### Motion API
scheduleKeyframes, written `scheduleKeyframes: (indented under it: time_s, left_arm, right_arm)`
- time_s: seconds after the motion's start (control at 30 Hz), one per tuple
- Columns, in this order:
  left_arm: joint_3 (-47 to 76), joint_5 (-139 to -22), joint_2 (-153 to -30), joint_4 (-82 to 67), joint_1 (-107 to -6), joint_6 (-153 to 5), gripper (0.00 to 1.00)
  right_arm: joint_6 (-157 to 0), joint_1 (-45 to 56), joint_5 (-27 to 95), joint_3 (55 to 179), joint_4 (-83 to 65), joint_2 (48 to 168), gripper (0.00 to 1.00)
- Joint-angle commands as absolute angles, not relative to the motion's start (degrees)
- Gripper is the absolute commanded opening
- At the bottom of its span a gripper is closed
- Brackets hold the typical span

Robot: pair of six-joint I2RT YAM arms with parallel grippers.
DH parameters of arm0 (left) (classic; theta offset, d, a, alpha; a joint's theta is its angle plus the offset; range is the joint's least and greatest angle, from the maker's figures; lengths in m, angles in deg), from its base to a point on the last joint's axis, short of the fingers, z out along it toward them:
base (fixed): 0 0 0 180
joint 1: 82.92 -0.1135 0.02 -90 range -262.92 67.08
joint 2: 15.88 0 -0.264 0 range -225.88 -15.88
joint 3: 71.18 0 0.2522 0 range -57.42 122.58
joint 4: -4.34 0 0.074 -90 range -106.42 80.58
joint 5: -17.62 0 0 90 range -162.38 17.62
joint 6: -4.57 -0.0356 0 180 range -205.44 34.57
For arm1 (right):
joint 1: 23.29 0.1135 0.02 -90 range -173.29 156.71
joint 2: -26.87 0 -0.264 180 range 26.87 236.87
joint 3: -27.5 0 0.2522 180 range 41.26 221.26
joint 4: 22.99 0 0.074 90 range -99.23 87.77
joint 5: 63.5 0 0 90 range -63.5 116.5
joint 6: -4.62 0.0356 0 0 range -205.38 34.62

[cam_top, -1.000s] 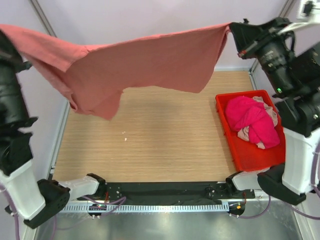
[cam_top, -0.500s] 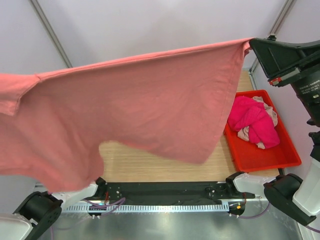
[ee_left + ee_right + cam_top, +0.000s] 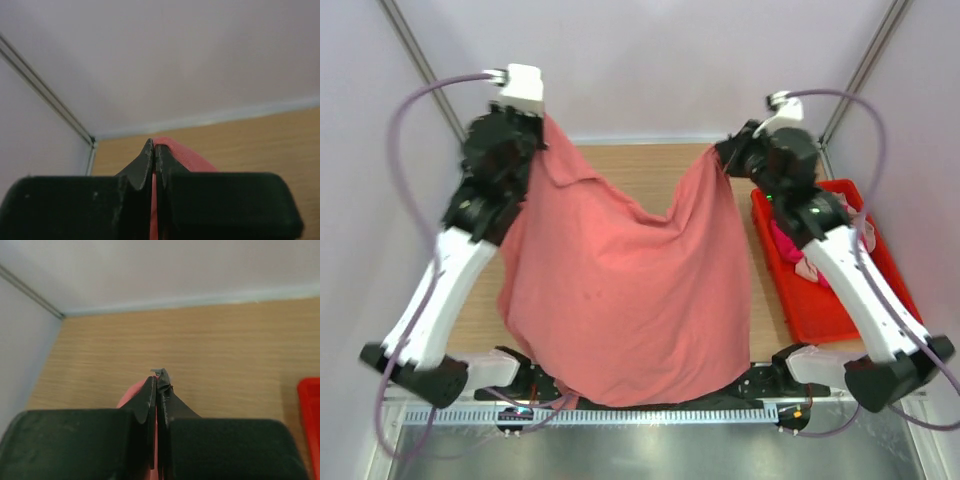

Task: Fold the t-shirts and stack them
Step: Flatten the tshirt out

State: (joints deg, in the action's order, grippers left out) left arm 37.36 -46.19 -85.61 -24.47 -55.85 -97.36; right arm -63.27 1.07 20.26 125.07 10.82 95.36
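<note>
Both arms sit on black bases just beyond the ribbed silver rail (image 3: pixel 650 415). The left arm (image 3: pixel 445 290) and right arm (image 3: pixel 860 295) have white links nearest the rail and bulky black joint housings farther from it. A lilac cable (image 3: pixel 445 83) loops off each white wrist cap (a small green light (image 3: pixel 770 197) glows on the right arm). The fingers (image 3: pixel 142 167) are matte black tapered wedges.
</note>
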Motion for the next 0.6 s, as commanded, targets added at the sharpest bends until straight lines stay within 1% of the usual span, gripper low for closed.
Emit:
scheduleKeyframes:
  time_s: [0.0, 0.03, 0.07, 0.13, 0.17, 0.23, 0.27, 0.33, 0.4, 0.43, 0.57]
  left_arm:
    - [28.3, -53.5, -93.6, -17.6, -64.1, -90.9, 0.0]
    - [27.6, -55.2, -96.2, -15.5, -65.1, -89.1, 0.0]
    - [27.5, -55.7, -102.4, -14.6, -66.6, -88.6, 0.0]
    - [29.5, -55.0, -108.6, -13.4, -67.4, -88.0, 0.0]
    - [30.8, -55.0, -115.1, -12.9, -67.8, -87.7, 0.0]
    - [37.1, -55.7, -121.4, -14.2, -69.0, -86.3, 0.0]
    - [39.5, -56.2, -126.1, -15.3, -69.4, -86.1, 0.0]
    - [46.2, -55.9, -130.6, -16.4, -69.7, -86.0, 0.0]
    - [50.2, -54.9, -136.0, -18.4, -69.7, -86.1, 0.0]
    - [54.0, -54.2, -137.3, -19.1, -69.8, -86.2, 0.0]
    - [56.1, -52.7, -140.6, -18.7, -70.1, -85.7, 0.0]
  right_arm:
    - [-66.2, -2.5, 12.7, 115.6, -2.3, 99.4, 0.01]
    - [-66.4, -3.8, 12.9, 114.0, -5.0, 103.6, 0.01]
    - [-66.4, -6.3, 14.3, 112.6, -6.0, 106.0, 0.01]
    - [-65.4, -8.5, 15.6, 111.7, -10.9, 110.9, 0.01]
    - [-65.3, -9.5, 16.4, 113.1, -11.4, 115.4, 0.01]
    - [-66.6, -10.8, 16.0, 118.0, -11.3, 120.6, 0.01]
    - [-68.8, -11.2, 16.0, 119.6, -11.1, 125.3, 0.01]
    - [-70.2, -12.0, 16.4, 125.1, -9.8, 129.5, 0.01]
    - [-71.8, -12.5, 17.0, 128.5, -9.6, 135.1, 0.01]
    - [-72.4, -12.8, 17.2, 131.8, -7.3, 136.9, 0.01]
    - [-73.9, -13.4, 19.9, 139.0, -4.8, 143.8, 0.01]
